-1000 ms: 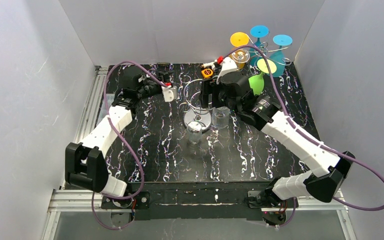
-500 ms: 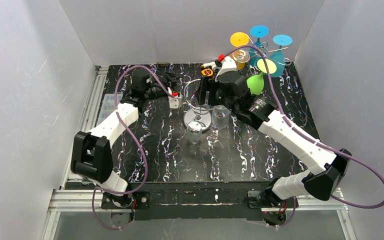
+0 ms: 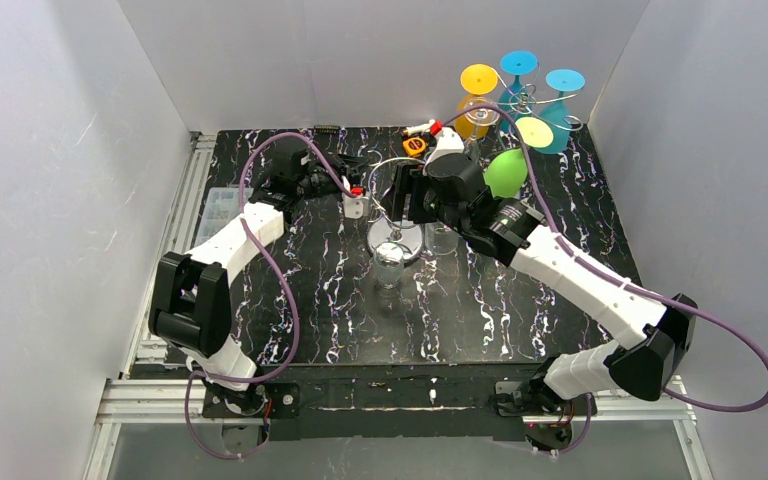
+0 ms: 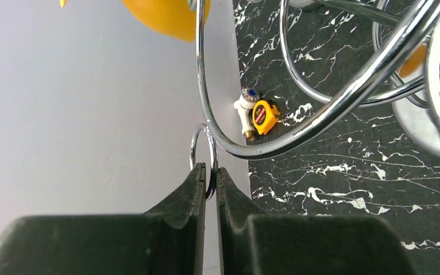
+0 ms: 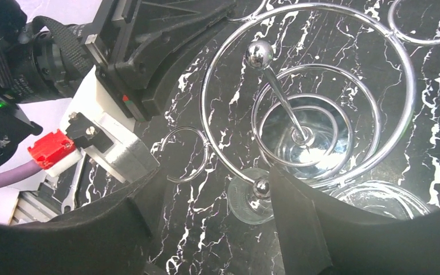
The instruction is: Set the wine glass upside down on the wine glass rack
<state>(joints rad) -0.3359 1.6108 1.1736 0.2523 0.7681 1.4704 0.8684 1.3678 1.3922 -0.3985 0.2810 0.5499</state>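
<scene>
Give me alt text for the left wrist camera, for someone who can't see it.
The left arm's black pincer is shut on a small chrome wire ring at the tip of the curved chrome wine glass rack. Behind lies a yellow tape measure on the black marbled table.

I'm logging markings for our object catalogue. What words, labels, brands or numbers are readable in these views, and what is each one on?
No text here is legible.
tape measure: a red label on its yellow case, too small and blurred to read.
wine glass rack: bare chrome wire, no marking visible.
</scene>
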